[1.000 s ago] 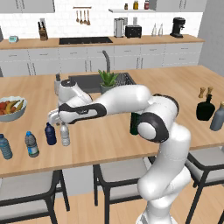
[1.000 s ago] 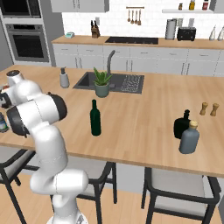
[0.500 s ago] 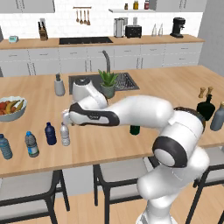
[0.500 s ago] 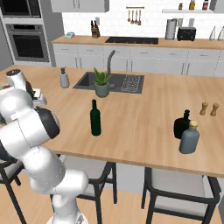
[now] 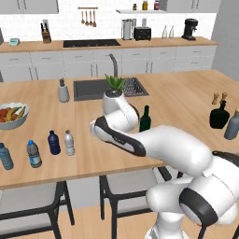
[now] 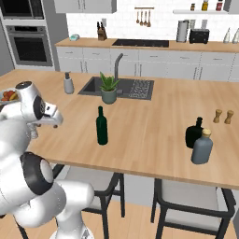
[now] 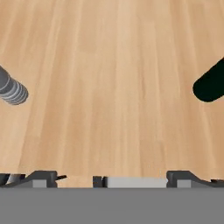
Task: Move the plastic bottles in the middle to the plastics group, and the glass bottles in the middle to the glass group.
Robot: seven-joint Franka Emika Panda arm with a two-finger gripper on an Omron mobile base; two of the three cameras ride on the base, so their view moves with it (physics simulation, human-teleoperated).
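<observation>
Near the left front of the island the navy bottle (image 5: 54, 142) and the clear white-capped bottle (image 5: 69, 143) stand side by side. Left of them are two blue-labelled water bottles (image 5: 32, 154) (image 5: 5, 156). The dark green bottle (image 5: 145, 119) (image 6: 101, 126) stands upright mid-counter. At the far right are the squat black bottle (image 5: 218, 115) (image 6: 193, 133) and the grey-blue bottle (image 5: 232, 125) (image 6: 202, 146). My hand (image 5: 103, 130) hangs between the small bottles and the green one. My gripper (image 7: 112, 177) is open and empty over bare wood, with a ribbed grey bottle base left and a dark bottle shape (image 7: 210, 83) right.
A fruit bowl (image 5: 11, 115) sits at the left edge. A soap dispenser (image 5: 63, 91), the sink (image 5: 93, 88) and a potted plant (image 5: 113, 88) are at the back. Two wooden pepper mills (image 5: 219, 98) stand behind the black bottle. Stools line the front edge.
My arm has swung right, from over the clear white-capped bottle to the open counter near the green bottle. The jaws stayed open. The bottles have not moved.
</observation>
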